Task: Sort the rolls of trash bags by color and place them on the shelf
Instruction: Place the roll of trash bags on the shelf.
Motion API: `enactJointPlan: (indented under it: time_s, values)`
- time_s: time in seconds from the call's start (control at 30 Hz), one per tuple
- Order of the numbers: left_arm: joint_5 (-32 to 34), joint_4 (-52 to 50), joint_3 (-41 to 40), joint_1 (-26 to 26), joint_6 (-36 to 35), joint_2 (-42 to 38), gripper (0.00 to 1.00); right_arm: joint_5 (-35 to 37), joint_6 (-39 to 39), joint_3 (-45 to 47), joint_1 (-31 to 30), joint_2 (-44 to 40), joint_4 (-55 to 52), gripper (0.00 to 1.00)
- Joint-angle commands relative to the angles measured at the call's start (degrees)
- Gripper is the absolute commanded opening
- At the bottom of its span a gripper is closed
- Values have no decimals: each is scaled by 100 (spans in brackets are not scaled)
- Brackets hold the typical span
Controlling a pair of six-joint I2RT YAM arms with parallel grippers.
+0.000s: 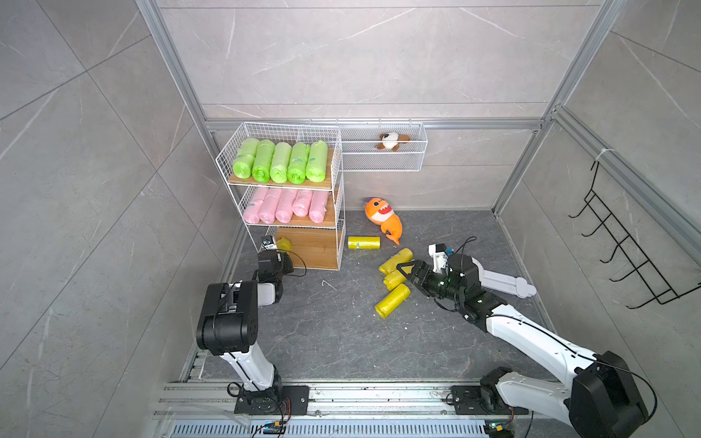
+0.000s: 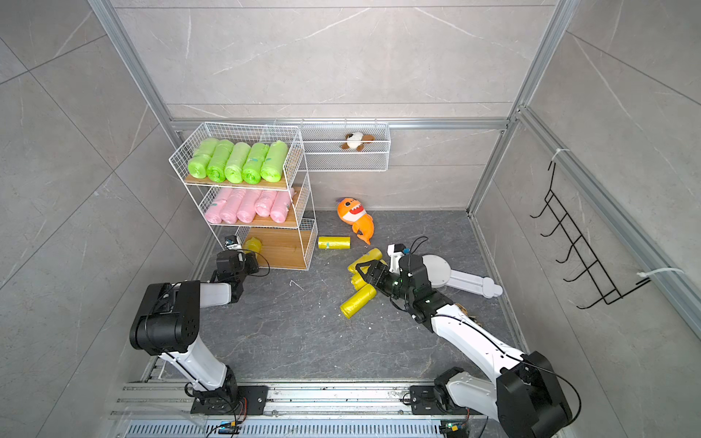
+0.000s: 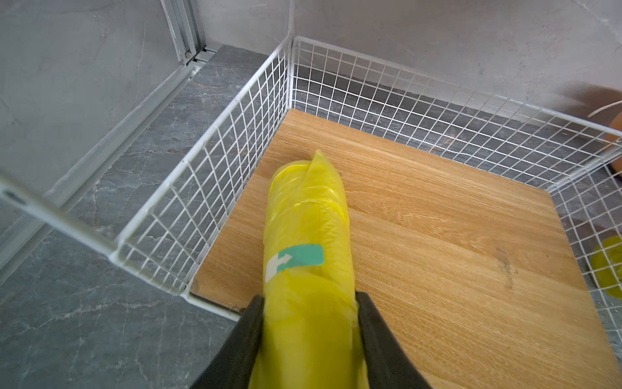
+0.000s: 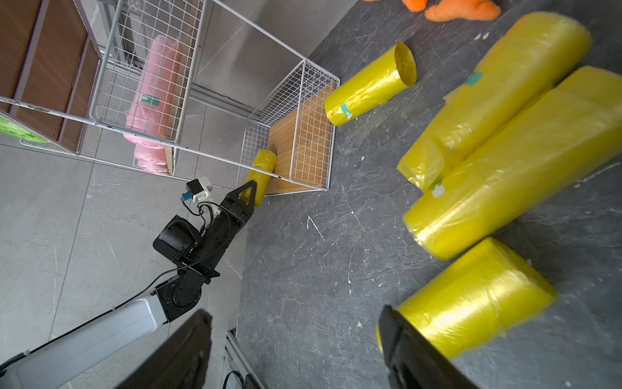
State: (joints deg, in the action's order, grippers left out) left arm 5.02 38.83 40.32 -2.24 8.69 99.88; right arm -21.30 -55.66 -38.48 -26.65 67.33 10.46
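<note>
Left wrist: left gripper (image 3: 309, 298) clamped on crinkly yellow roll (image 3: 308, 208), teal sticker (image 3: 299, 259) with white arrow; its nose is over the shelf (image 3: 437, 219) bottom board. Right gripper (image 4: 292, 316) jaws apart, empty, beside floor rolls (image 4: 498, 188). Pink rolls (image 1: 284, 206) mid tier, green rolls (image 1: 280, 163) top.

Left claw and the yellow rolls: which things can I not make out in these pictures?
- Left claw: mostly hidden in both top views by its own wrist.
- Held yellow roll: left wrist view does not show if it touches the bottom board.
- Middle floor roll: partly covered by the right claw in both top views.
</note>
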Motion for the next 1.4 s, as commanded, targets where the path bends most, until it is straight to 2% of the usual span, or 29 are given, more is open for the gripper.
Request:
enactJointPlan:
  time_s: [0.0,0.27,0.43,0.53,0.63,0.73,0.8,0.9,1.07,1.2,1.37]
  values:
    - [315,268,235,-4,-224,137,41,-93,99,-46,11,125,200,82]
    - [403,220,169,8,108,-58,57,-164,73,-28,0,201,256,82]
    - [509,30,-38,90,282,-503,65,-183,72,-28,4,163,247,81]
    - [587,435,-463,179,229,-957,68,-190,73,-7,2,137,237,81]
    - [626,-626,-204,175,390,-1294,68,-190,73,40,2,114,237,82]
    - [448,-1678,3,180,335,-1509,67,-194,55,92,-2,103,271,81]
    - [291,-1896,-101,180,169,-1655,64,-190,39,133,2,112,320,81]
    - [321,-1930,-349,176,-307,-1820,56,-233,11,165,-2,161,385,81]
    - [731,-2051,-362,172,-1031,-1739,44,-278,11,183,0,235,431,81]
    - [647,-2039,-165,172,-1132,-1359,42,-278,2,209,5,286,487,81]
    - [994,-1927,223,172,-1055,-867,36,-339,59,125,1,380,480,81]
